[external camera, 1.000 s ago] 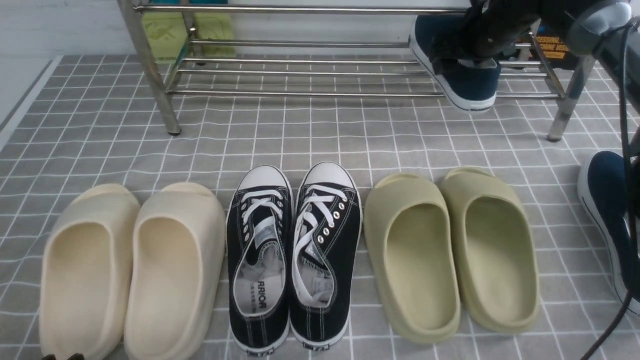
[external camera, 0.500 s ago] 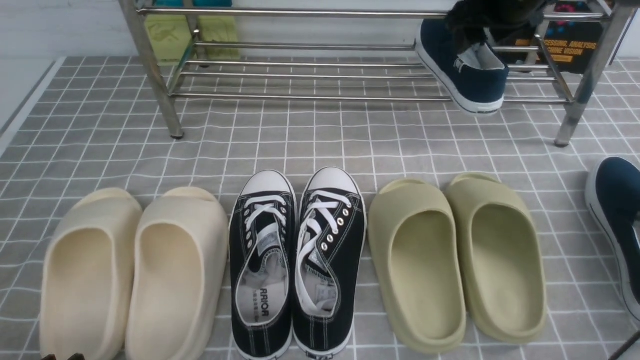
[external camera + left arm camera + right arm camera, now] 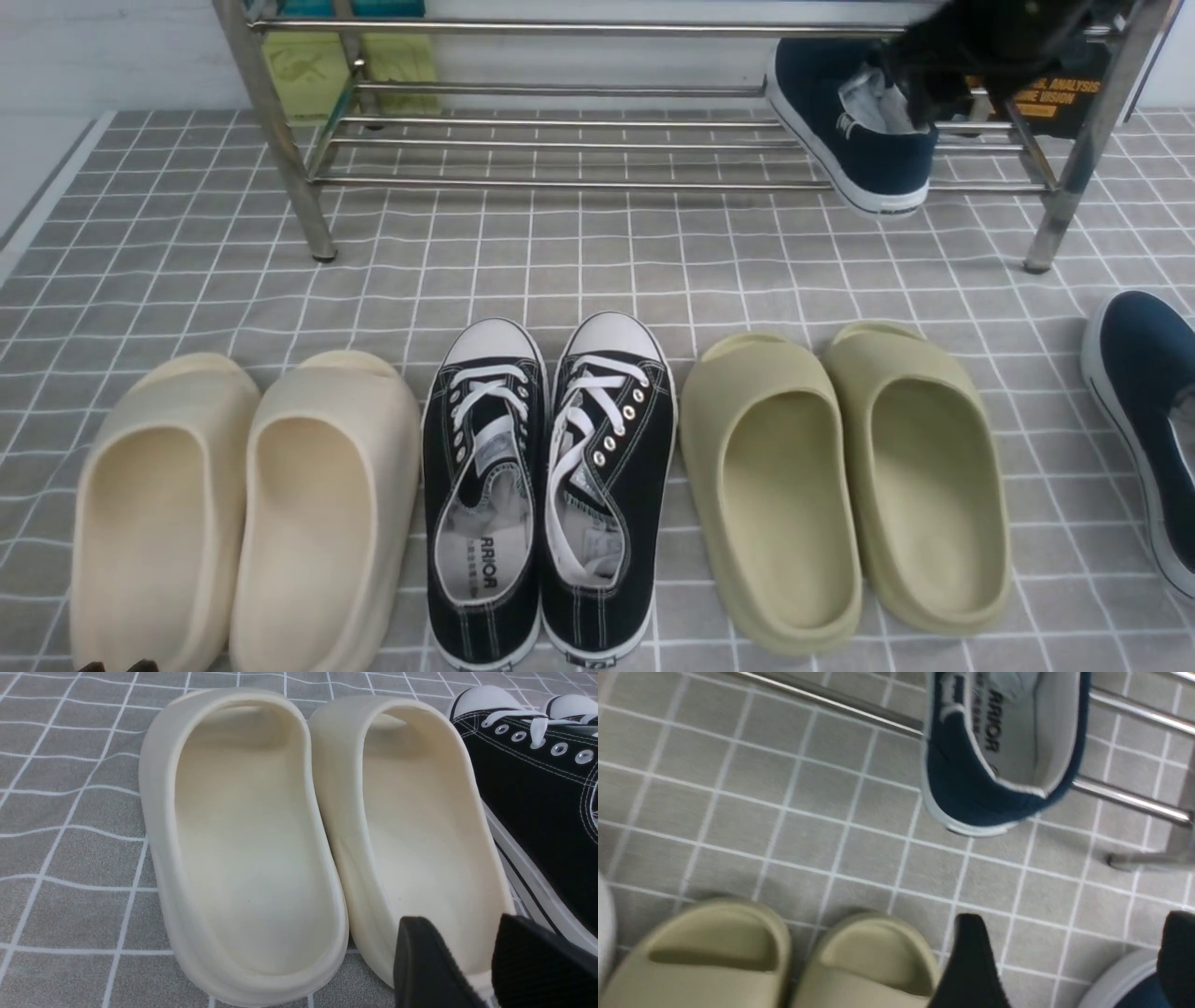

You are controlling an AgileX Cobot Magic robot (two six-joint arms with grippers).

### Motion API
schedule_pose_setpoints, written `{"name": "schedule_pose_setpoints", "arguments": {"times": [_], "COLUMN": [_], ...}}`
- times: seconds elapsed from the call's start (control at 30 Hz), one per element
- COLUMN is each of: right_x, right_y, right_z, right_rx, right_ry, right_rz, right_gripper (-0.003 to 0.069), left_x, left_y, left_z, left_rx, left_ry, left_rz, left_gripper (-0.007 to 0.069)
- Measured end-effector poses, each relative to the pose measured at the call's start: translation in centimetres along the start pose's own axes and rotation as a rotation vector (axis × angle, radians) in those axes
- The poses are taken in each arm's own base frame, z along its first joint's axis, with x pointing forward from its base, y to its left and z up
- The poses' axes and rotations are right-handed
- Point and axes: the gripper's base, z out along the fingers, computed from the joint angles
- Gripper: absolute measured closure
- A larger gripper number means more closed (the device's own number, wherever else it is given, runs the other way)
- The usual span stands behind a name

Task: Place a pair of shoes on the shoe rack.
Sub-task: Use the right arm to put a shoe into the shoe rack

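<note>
One navy slip-on shoe (image 3: 864,154) lies on the lower bars of the silver shoe rack (image 3: 560,182), its heel overhanging the front bar. The right wrist view shows that shoe (image 3: 966,784) on the rack's bars (image 3: 1125,798). The other navy shoe (image 3: 1144,401) lies on the floor at the far right, and its toe (image 3: 1129,982) shows beside one right fingertip. My right gripper (image 3: 934,93) hangs blurred beside the racked shoe's heel; it (image 3: 1073,956) is open and empty. My left gripper (image 3: 481,956) is open, low over the heel of a cream slipper.
Along the front of the grey tiled cloth stand a pair of cream slippers (image 3: 243,504), a pair of black lace-up sneakers (image 3: 546,485) and a pair of olive slippers (image 3: 840,476). Green boxes (image 3: 345,61) and a dark box (image 3: 1064,98) sit behind the rack.
My right gripper has come off the navy shoe's heel and drawn back up and to the right. The shoe stays on the rack's lower bars. The left gripper has not moved.
</note>
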Motion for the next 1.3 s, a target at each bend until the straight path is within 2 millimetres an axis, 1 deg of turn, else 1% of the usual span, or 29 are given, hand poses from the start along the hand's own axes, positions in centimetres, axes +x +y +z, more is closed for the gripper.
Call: {"name": "schedule_pose_setpoints", "arguments": {"times": [0.1,0.2,0.33,0.37,0.4,0.47,0.6,0.67,0.7,0.73,0.77,0.83,0.9,0.97,1.0,1.03,1.1,1.17,1.2,1.23,1.3], "right_x": [1.2,3.0,5.0,5.1,5.6,5.9,6.2,6.6,7.1,7.1,7.9,8.5,9.5,10.0,10.0,9.9,9.4,8.6,8.3,7.9,7.6], "right_y": [-0.9,-2.5,-4.3,-4.4,-4.6,-4.7,-4.9,-4.7,-4.5,-4.5,-4.2,-4.1,-3.4,-2.2,-2.0,-1.2,-0.5,-0.4,-0.4,-0.5,-0.5], "right_z": [2.0,4.2,5.7,5.6,5.5,4.1,-1.0,-2.8,-3.2,-3.4,-3.0,-2.2,-0.1,1.7,1.9,3.1,4.3,5.4,5.8,6.5,7.2], "right_rx": [0.043,0.055,0.027,0.024,0.018,0.010,0.002,-0.014,-0.029,-0.033,-0.047,-0.055,-0.086,-0.129,-0.132,-0.145,-0.138,-0.120,-0.113,-0.101,-0.090], "right_ry": [0.074,0.167,0.249,0.250,0.265,0.251,0.163,0.120,0.118,0.116,0.143,0.163,0.162,0.111,0.104,0.029,-0.061,-0.161,-0.196,-0.241,-0.282], "right_rz": [0.012,0.052,0.104,0.105,0.104,0.101,0.111,0.114,0.111,0.109,0.098,0.090,0.074,0.061,0.059,0.027,-0.005,-0.009,-0.008,-0.007,-0.009], "right_gripper": [0.0133,0.0133,0.0133,0.0133,0.0133,0.0133,0.0133,0.0133,0.0133,0.0134,0.0141,0.0151,0.0202,0.0269,0.0277,0.0348,0.0441,0.0552,0.0594,0.0650,0.0662], "left_x": [0.0,0.0,0.0,0.0,0.0,0.0,0.0,0.0,0.0,0.0,0.0,0.0,0.0,0.0,0.0,0.0,0.0,0.0,0.0,0.0,0.0], "left_y": [0.0,0.0,0.0,0.0,0.0,0.0,0.0,0.0,0.0,0.0,0.0,0.0,0.0,0.0,0.0,0.0,0.0,0.0,0.0,0.0,0.0], "left_z": [0.0,0.0,0.0,0.0,0.0,0.0,0.0,0.0,0.0,0.0,0.0,0.0,0.0,0.0,0.0,0.0,0.0,0.0,0.0,0.0,0.0], "left_rx": [0.000,0.000,0.000,0.000,0.000,0.000,0.000,0.000,0.000,0.000,0.000,0.000,0.000,0.000,0.000,0.000,0.000,0.000,0.000,0.000,0.000], "left_ry": [0.000,0.000,0.000,0.000,0.000,0.000,-0.001,-0.001,-0.001,-0.001,-0.001,-0.001,0.000,0.000,0.000,0.000,0.000,0.000,0.000,0.000,0.000], "left_rz": [0.000,0.000,0.000,0.000,0.000,0.000,-0.001,-0.001,-0.001,-0.001,-0.001,-0.001,-0.001,-0.001,-0.001,-0.001,-0.001,-0.001,-0.001,-0.001,-0.001], "left_gripper": [0.0386,0.0386,0.0386,0.0386,0.0386,0.0386,0.0386,0.0386,0.0386,0.0386,0.0386,0.0386,0.0386,0.0386,0.0386,0.0386,0.0386,0.0386,0.0386,0.0386,0.0386]}}
